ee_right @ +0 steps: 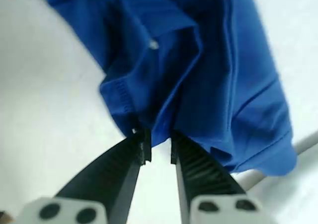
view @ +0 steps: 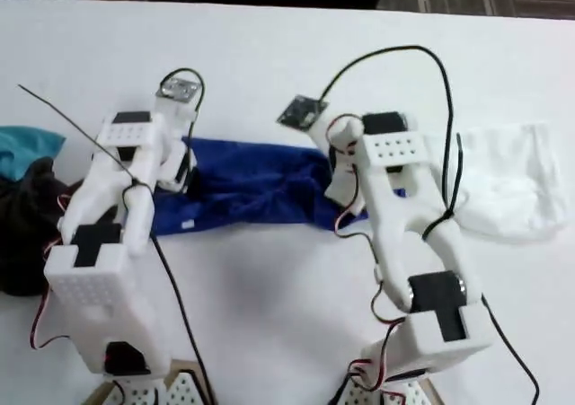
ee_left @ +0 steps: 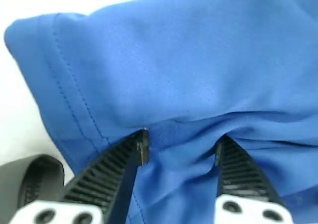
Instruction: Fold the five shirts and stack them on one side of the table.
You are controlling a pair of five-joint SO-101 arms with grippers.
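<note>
Blue shirt (view: 243, 189) spans both arms; white shirt (view: 503, 185) beside it, black cloth (view: 27, 225) opposite; left gripper (ee_left: 181, 147) spread wide on fabric; right gripper (ee_right: 159, 145) nearly closed, pinching blue shirt's fold.

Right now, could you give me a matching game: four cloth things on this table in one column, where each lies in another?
Things:
1. blue fabric shirt
2. white crumpled shirt
3. black heaped garment
4. teal cloth

Places:
A. right side
B. left edge, farther back
C. middle of the white table
D. left edge, nearer the front

Pairs: 1-C, 2-A, 3-D, 4-B.
</note>
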